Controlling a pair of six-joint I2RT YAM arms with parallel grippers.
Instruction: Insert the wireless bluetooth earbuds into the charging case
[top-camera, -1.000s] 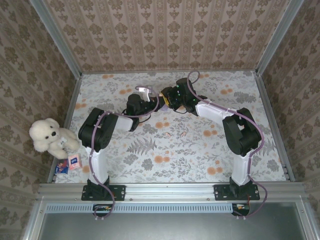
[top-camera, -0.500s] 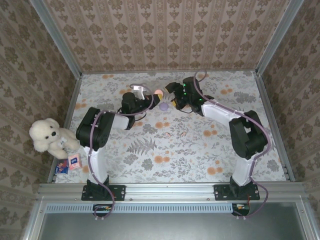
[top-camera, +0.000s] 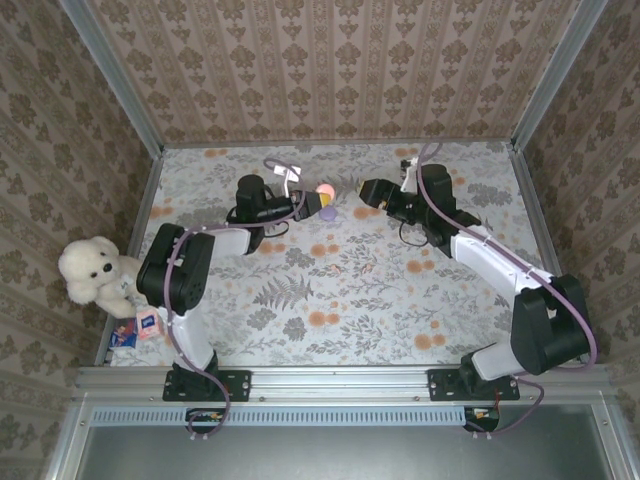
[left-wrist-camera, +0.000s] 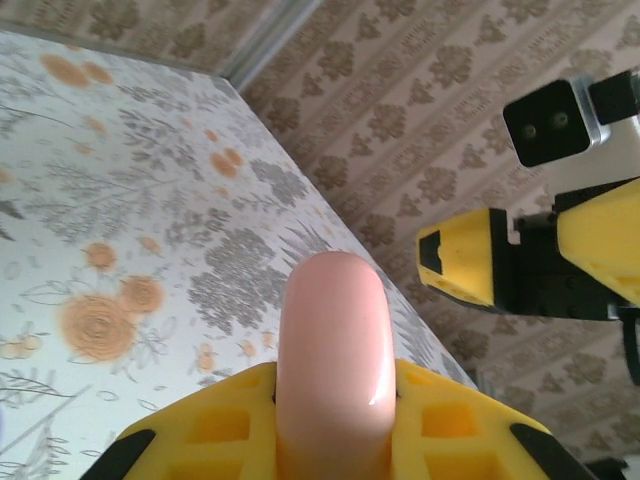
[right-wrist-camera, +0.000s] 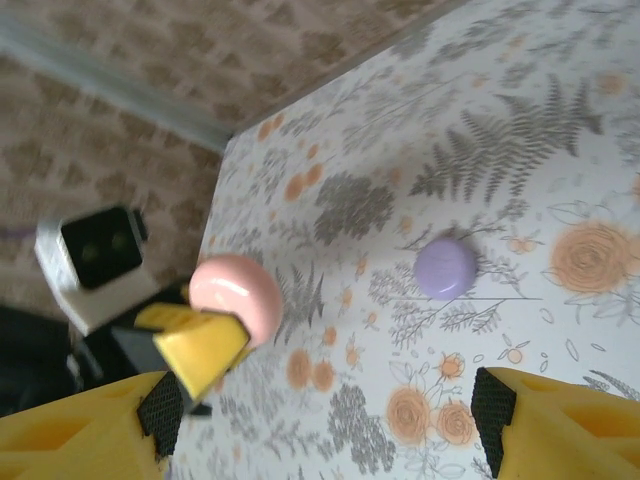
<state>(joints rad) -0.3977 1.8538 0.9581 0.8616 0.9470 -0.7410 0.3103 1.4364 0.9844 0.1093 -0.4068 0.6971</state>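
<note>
The left claw (left-wrist-camera: 335, 410) is clenched on the pink piece (left-wrist-camera: 333, 330); its yellow fingers (left-wrist-camera: 215, 425) pinch the lower sides, and the glossy, rounded top stands out past them. I take it for the case, though no opening shows. It seems held clear of the table (top-camera: 400, 300), toward the far side. The grip is the first risk: a smooth, curved shell pinched low may squirt out or twist if anything presses on its tip, then drop and roll.

Just near of it the purple piece (right-wrist-camera: 445, 266) lies flat on the table, touching neither claw; it is probably too big for an earbud, but I cannot tell for certain. It is small and round, so a slightly off-centre pinch would push it away rather than lift it.

The right claw (top-camera: 366, 190) is released, jaws wide, to the right and well apart from both pieces. Coming in, a finger could clip the pink piece or the left fingers; any misalignment at insertion would lever the pink piece loose.
</note>
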